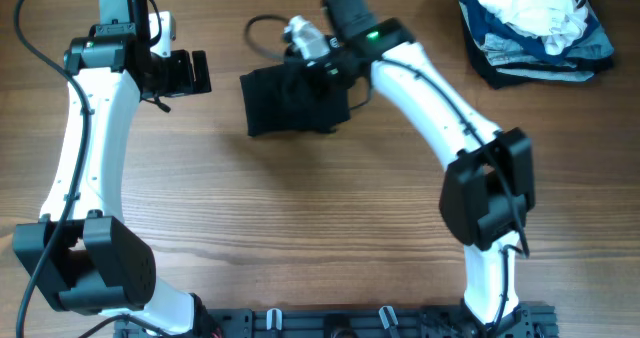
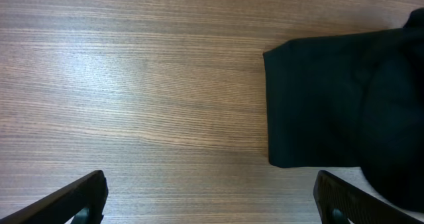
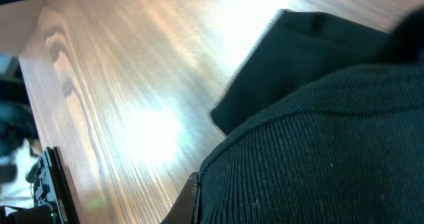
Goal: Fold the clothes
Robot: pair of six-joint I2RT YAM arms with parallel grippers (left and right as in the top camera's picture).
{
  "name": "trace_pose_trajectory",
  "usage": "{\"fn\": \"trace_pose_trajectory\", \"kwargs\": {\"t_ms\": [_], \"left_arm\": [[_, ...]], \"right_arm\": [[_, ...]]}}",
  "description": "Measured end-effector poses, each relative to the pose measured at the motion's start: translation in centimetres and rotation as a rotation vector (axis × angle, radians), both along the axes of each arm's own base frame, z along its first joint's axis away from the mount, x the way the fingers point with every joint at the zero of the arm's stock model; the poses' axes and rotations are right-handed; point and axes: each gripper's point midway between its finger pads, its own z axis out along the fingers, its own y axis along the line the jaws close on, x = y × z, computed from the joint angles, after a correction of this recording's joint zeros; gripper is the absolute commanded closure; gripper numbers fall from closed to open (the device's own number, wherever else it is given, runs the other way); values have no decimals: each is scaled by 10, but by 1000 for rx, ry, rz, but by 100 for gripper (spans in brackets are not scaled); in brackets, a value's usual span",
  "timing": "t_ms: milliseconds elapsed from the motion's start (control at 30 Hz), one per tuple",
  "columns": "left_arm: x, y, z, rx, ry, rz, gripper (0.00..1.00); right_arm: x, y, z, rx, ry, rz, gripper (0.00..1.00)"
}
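Note:
The clothes (image 1: 285,103), a black T-shirt folded into a small rectangle, lie on the wooden table at the back centre. My right gripper (image 1: 318,68) is holding up the shirt's far right part and shut on its fabric. In the right wrist view, ribbed black cloth (image 3: 318,151) bulges over the jaws and only one finger (image 3: 191,199) shows. My left gripper (image 1: 198,73) hovers open to the left of the shirt. In the left wrist view the clothes (image 2: 318,105) lie ahead to the right, and that gripper (image 2: 211,182) holds nothing.
A pile of white, navy and grey-blue garments (image 1: 535,28) sits at the back right corner. A black cable (image 1: 262,26) loops behind the shirt. Bare wood table (image 1: 300,218) spreads in front of the shirt.

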Motion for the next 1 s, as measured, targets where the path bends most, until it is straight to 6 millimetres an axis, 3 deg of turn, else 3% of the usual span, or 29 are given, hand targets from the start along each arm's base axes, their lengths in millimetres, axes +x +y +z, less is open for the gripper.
{"fn": "trace_pose_trajectory", "kwargs": {"t_ms": [100, 133, 167, 200, 233, 367, 400, 467, 500, 567, 600, 667, 700, 767, 800, 867, 900, 933, 967, 1000], "left_arm": [[-2, 0, -1, 0, 11, 0, 0], [-2, 0, -1, 0, 11, 0, 0], [-2, 0, -1, 0, 10, 0, 0], [-2, 0, -1, 0, 10, 0, 0], [-2, 0, -1, 0, 8, 0, 0], [2, 4, 1, 8, -11, 10, 0], [3, 9, 1, 11, -14, 21, 0], [2, 22, 1, 14, -14, 57, 0], [2, 28, 1, 13, -14, 71, 0], [0, 33, 1, 7, -10, 85, 0], [-1, 27, 0, -19, -3, 73, 0], [-2, 18, -1, -46, 3, 51, 0], [-5, 10, -8, -62, 18, 34, 0], [-8, 6, -16, -72, 31, 26, 0], [-14, 5, -31, -79, 62, 25, 0], [-17, 4, -41, -80, 77, 23, 0], [-20, 4, -46, -82, 89, 22, 0], [-21, 4, -47, -83, 92, 21, 0], [-19, 4, -46, -82, 84, 21, 0], [-18, 4, -46, -82, 81, 21, 0]], "right_arm": [[-6, 43, 10, 33, -87, 11, 93], [-10, 50, 9, 23, -93, 9, 76], [-13, 56, 9, 14, -104, 8, 51], [-15, 59, 9, 13, -103, 5, 16], [-16, 65, 10, 17, -118, 6, 0], [-18, 76, -11, 6, -95, 13, 0], [-18, 66, -16, -22, -57, -1, 0], [-5, 52, -4, -26, -47, -42, 0], [13, 35, 8, -21, -47, -93, 0], [59, -19, 38, -1, -85, -227, 0], [80, -55, 48, -4, -96, -301, 0], [97, -100, 45, -42, -102, -358, 0], [96, -106, 38, -68, -110, -331, 1], [89, -96, 31, -85, -130, -254, 5], [81, -79, 13, -98, -132, -168, 12], [72, -61, -14, -118, -125, -69, 22], [69, -57, -23, -126, -130, -31, 30], [66, -55, -32, -138, -135, 3, 54], [67, -53, -34, -139, -150, 22, 62], [71, -50, -36, -133, -175, 31, 62]]}}
